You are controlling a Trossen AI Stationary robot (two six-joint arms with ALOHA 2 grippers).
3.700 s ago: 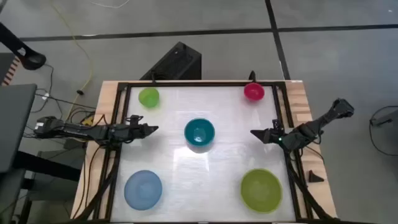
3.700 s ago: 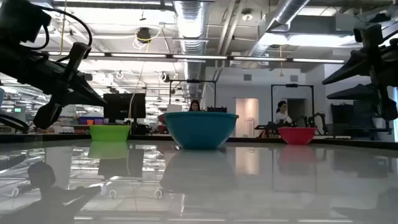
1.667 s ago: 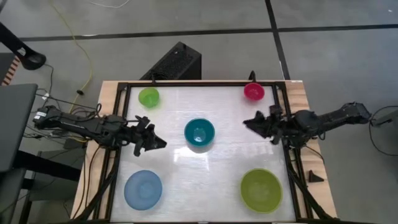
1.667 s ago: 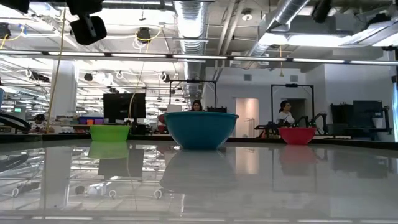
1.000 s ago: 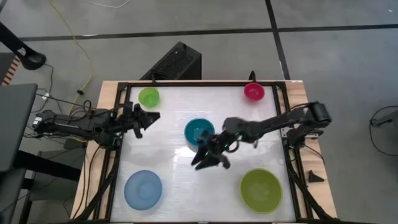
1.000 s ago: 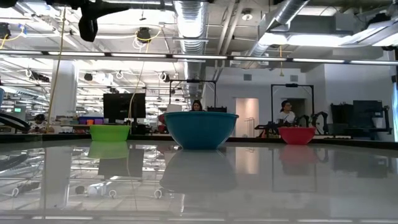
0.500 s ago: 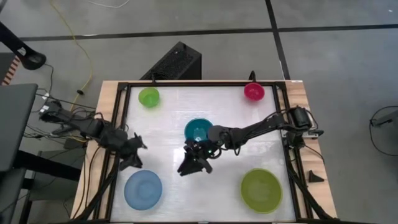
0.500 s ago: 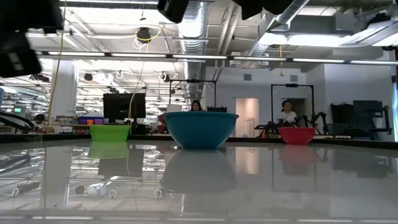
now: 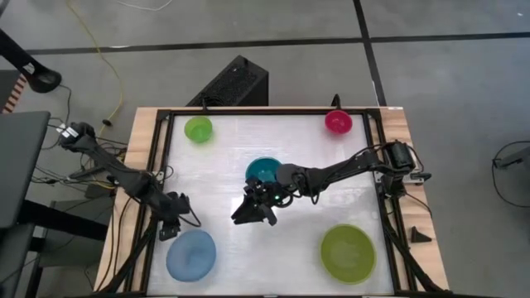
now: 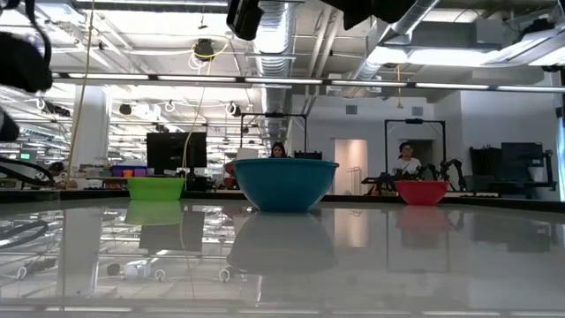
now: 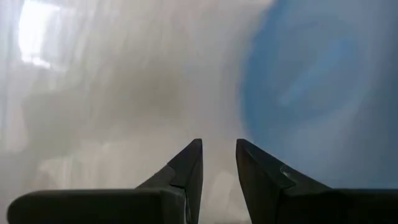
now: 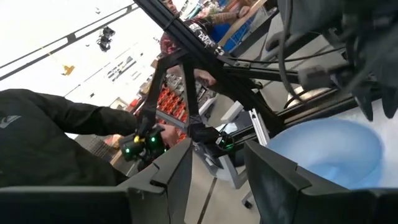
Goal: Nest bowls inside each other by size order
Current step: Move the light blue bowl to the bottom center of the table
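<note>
Five bowls rest on their bases on the white table: lime green (image 9: 198,129) far left, magenta-pink (image 9: 338,122) far right, teal (image 9: 262,168) in the middle, light blue (image 9: 191,254) near left, olive-green (image 9: 348,253) near right. My left gripper (image 9: 170,234) is open a little and empty, just beyond the light blue bowl's (image 11: 311,93) far rim, fingers pointing mostly down. My right gripper (image 9: 238,218) is open and empty, reaching across the table, near-left of the teal bowl and above the table, facing the light blue bowl (image 12: 329,155).
A black frame (image 9: 161,165) runs around the table's edges. The right arm (image 9: 331,175) lies across the table's middle, over the teal bowl's near-right rim. In the low view the teal bowl (image 10: 284,184) stands in the middle, and people show far behind.
My left gripper has gone from near the lime green bowl toward the table's near edge, turning to point mostly down. My right gripper has gone toward the table's left, past the teal bowl's near side. No bowl has moved.
</note>
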